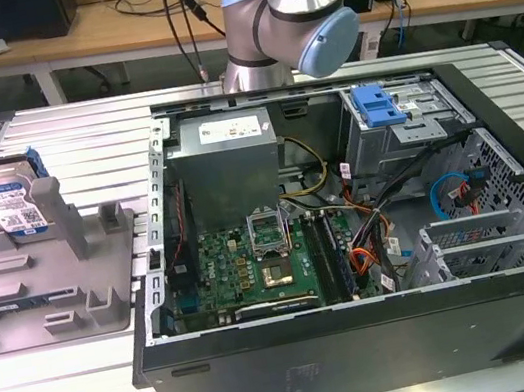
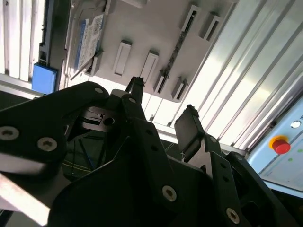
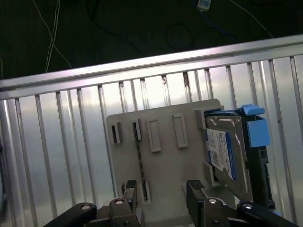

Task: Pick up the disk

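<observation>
We see the disk (image 1: 8, 205) upright in the fixture (image 1: 65, 287) at the exterior view's left; the gripper (image 3: 161, 196) has its fingers spread, empty, apart from the disk.

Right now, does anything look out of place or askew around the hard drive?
Nothing stands out. The hard drive stands on edge in the grey fixture, against its posts, as that holder seems meant to carry it. The gripper is open and empty, apart from the drive.

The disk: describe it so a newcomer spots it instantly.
On the exterior view's left of the open computer case lies a grey fixture. The disk stands on edge at its far corner: silver, with a white-and-blue label, unlike the plain grey posts.
</observation>
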Tool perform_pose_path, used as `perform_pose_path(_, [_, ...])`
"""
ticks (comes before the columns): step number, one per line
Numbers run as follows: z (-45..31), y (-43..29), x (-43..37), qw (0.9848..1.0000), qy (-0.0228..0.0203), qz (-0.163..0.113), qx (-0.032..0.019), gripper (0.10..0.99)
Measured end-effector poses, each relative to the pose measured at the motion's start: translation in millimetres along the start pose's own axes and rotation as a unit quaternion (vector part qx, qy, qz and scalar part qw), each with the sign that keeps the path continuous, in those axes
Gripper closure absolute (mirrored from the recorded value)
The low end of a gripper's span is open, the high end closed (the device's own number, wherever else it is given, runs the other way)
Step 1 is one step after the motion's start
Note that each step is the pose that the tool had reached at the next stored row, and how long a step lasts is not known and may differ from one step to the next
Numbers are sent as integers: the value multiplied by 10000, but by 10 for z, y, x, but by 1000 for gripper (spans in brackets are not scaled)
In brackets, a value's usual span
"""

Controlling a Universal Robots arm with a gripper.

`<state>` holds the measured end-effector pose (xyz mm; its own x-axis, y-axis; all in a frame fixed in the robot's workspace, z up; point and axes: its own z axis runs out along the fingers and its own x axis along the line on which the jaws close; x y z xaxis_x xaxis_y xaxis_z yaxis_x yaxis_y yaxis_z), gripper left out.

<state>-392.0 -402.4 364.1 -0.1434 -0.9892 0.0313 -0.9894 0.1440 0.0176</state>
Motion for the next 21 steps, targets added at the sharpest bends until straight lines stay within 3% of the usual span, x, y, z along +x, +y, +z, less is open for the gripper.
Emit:
perform_pose_path(4, [1,25,-163,10000,3,-79,3,545])
perform_pose_path(6, [-2,49,-328,10000,4,-93,4,545])
perform_pose_path(7, [-5,68,-454,10000,6,-93,4,545])
perform_pose_path(10, [-6,94,-636,10000,7,-94,4,545])
perform_pose_path(15, [14,140,-866,9999,11,-121,11,545])
perform_pose_path(17, [23,201,-939,9999,11,-127,12,545])
perform_pose_path(18, [40,296,-977,9999,11,-128,11,545])
perform_pose_path(21, [76,316,-979,9995,14,-315,17,545])
